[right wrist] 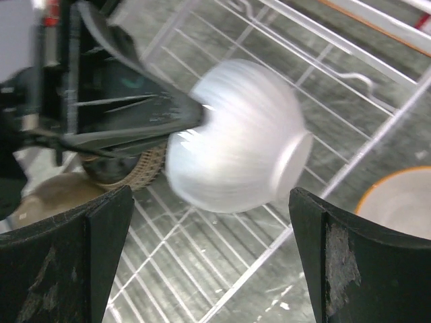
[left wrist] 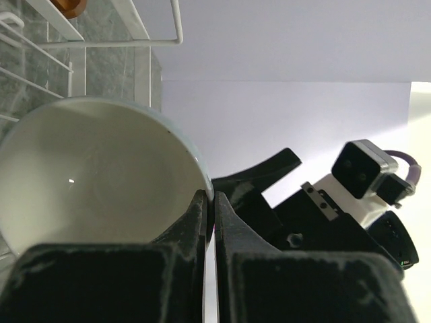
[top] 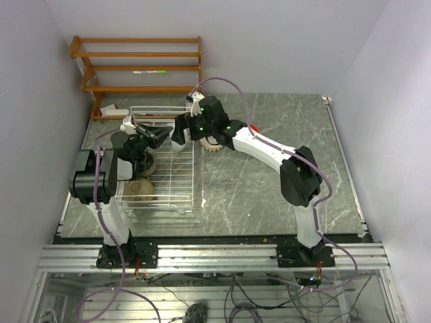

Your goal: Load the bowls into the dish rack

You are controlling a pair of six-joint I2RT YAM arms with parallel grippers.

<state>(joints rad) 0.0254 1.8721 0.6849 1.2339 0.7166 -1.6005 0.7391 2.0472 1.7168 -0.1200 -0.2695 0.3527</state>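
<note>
Left claw clenched on the rim of the white ribbed bowl, one finger inside, one outside. Bowl held on its side, raised above the wire floor of the dish rack, over its far half. Right claw fully spread, its fingers either side of the bowl, gripping nothing. Tan bowl sits in the rack's near left corner.

The dark fingers at bottom centre are pinched on the rim of a cream-white bowl filling the left side. White rack wires cross the grey counter at upper left. The other arm sits at lower right against a white wall.
</note>
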